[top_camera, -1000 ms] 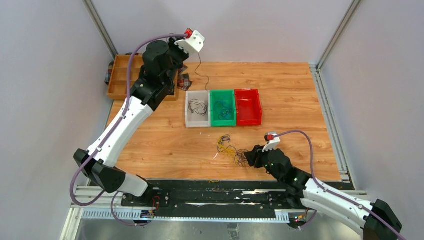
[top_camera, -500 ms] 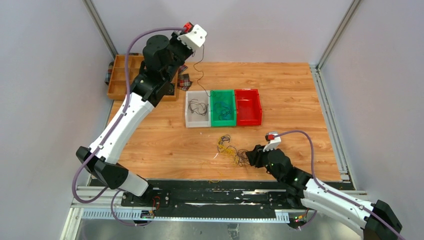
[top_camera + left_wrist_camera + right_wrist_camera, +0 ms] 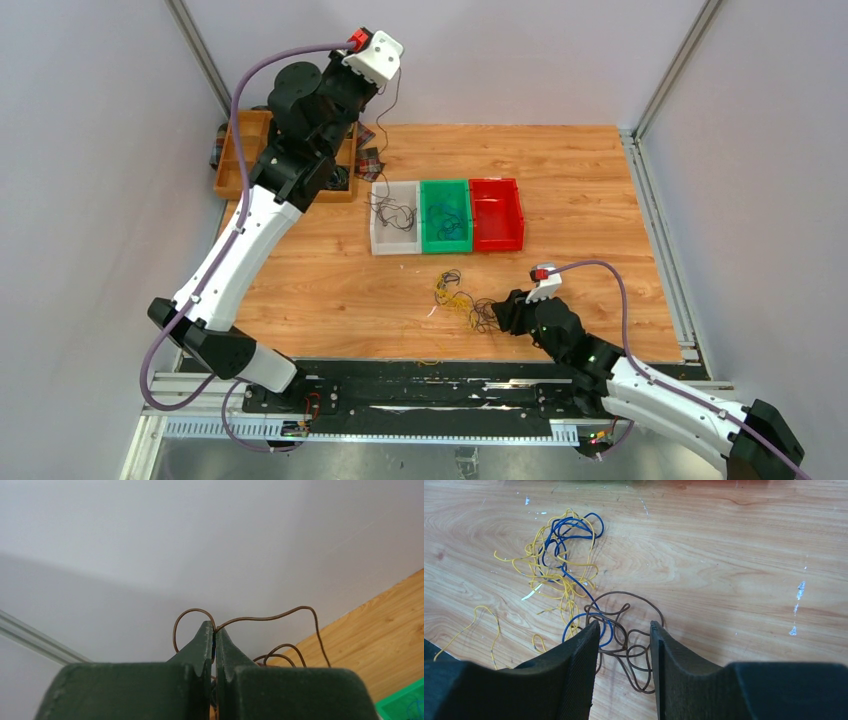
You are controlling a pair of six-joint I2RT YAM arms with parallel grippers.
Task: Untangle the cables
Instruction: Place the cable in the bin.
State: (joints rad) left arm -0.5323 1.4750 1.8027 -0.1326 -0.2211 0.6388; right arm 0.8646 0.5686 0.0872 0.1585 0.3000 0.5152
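**A:** Where is the left claw [image 3: 215,630]?

**B:** High up by the back wall, its jaws pressed together on a thin brown cable [image 3: 272,616], which arcs out on both sides of the tips.

**A:** And the rest of that cable?

**B:** From overhead it drops as a fine line toward the white bin [image 3: 395,250]. Its lower end seems to reach the dark wires lying in there, though it is too thin to be sure.

**A:** The right claw [image 3: 624,630]?

**B:** Low over the wooden surface [image 3: 600,180], jaws apart. The dark brown loops [image 3: 626,645] lie between and just ahead of its fingertips.

**A:** The tangle [image 3: 460,298]?

**B:** On the surface on the near side of the bins. The yellow cables [image 3: 531,562] and a blue cable [image 3: 561,535] wind through each other, and the brown loops overlap the side of them nearest the claw.

**A:** The bins?

**B:** White, green bin [image 3: 445,183] and red bin [image 3: 497,215] stand side by side, touching. The green one has thin wires in it.
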